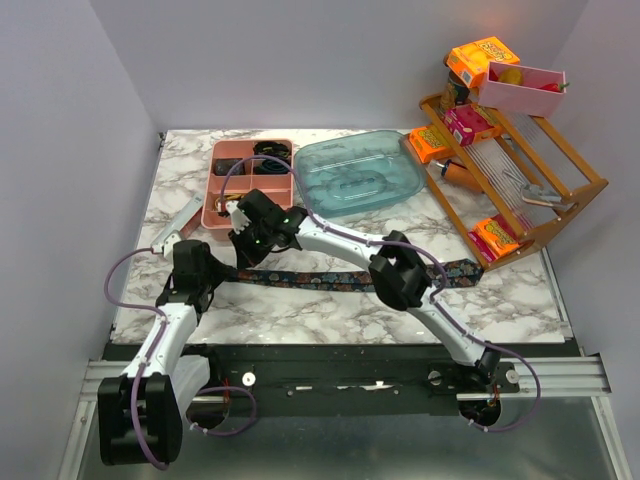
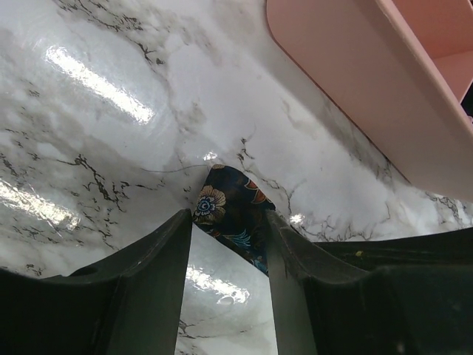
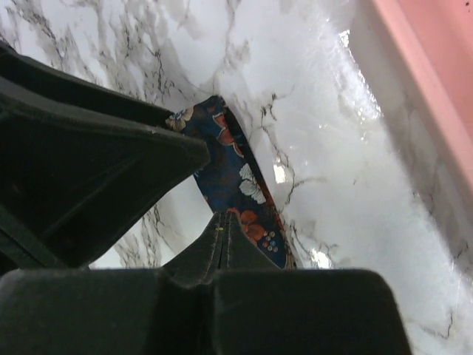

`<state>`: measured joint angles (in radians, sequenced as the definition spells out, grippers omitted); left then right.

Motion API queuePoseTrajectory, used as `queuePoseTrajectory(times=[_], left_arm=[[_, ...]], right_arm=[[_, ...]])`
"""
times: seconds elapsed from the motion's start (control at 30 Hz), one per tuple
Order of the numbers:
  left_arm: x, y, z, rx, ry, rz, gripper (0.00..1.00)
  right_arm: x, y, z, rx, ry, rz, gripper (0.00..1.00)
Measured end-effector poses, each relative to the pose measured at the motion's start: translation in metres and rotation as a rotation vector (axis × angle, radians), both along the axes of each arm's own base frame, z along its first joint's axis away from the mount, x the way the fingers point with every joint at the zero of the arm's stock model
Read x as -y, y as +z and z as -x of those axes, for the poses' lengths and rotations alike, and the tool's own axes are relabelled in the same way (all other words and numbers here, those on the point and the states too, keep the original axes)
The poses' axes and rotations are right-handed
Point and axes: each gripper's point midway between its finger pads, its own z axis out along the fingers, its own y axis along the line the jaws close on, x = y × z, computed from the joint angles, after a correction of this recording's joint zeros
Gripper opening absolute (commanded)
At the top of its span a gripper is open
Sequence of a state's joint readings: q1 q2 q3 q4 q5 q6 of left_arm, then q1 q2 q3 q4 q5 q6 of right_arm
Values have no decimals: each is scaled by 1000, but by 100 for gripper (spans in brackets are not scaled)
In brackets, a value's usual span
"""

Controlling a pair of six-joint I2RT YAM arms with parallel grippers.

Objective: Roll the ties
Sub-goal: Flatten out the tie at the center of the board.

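Reaching arms low over tie (image 1: 330, 279), seemingly.

The long dark navy floral-print tie (image 1: 330, 278) runs under both black arms near the tabletop's middle, so its left end is covered from above. In the left wrist view only its pointed tip (image 2: 229, 214) shows; the rest is cut off behind the left hand's fingers (image 2: 151, 281). The right hand (image 3: 214, 222) blocks most of the tie there, and whether it grips the fabric cannot be told. The pink plastic tray's (image 1: 250, 180) dark contents are too small to identify.
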<state>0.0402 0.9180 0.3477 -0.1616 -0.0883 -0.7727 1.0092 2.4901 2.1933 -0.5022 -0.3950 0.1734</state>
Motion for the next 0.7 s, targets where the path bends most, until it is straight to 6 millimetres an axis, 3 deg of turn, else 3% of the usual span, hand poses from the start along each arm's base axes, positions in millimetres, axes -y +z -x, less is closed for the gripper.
queuePoseTrajectory(times=[0.4, 0.53, 0.7], left_arm=[[-6, 6, 0, 20, 18, -16, 54], [-10, 12, 0, 41, 32, -24, 52], [-17, 5, 1, 13, 57, -26, 48]], right_arm=[[-11, -32, 6, -19, 17, 29, 1], [-11, -32, 6, -13, 17, 35, 1], [-10, -34, 5, -7, 16, 47, 0]])
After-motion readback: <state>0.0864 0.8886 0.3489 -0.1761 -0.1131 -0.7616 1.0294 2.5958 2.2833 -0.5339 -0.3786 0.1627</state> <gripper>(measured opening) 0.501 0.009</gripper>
